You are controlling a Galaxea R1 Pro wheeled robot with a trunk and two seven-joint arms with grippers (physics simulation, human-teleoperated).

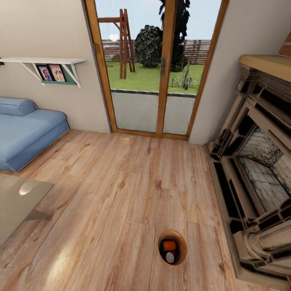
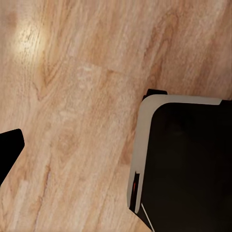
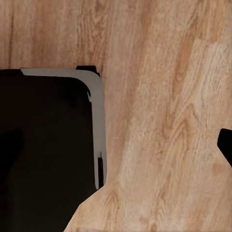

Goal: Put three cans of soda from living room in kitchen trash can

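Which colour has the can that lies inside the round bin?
Bright orange with a silver top, best in the head view.

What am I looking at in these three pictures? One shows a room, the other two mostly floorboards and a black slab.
These are simulator renders from a wheeled robot with two arms. The big picture comes from a camera on its head, looking forward and down into a living room: a blue sofa, a glass-topped low table, glass garden doors and a fireplace. On the wood floor stands a small round copper-brown trash can, and inside it lies an orange soda can, with the silver top of a can beside it.

The other two pictures come from cameras near each arm's gripper, pointing down. The black slab with the pale rim seems to be part of the robot's own body. A dark tip at each picture's edge may be a gripper finger, so I cannot tell whether the grippers are open, and nothing appears to be held.
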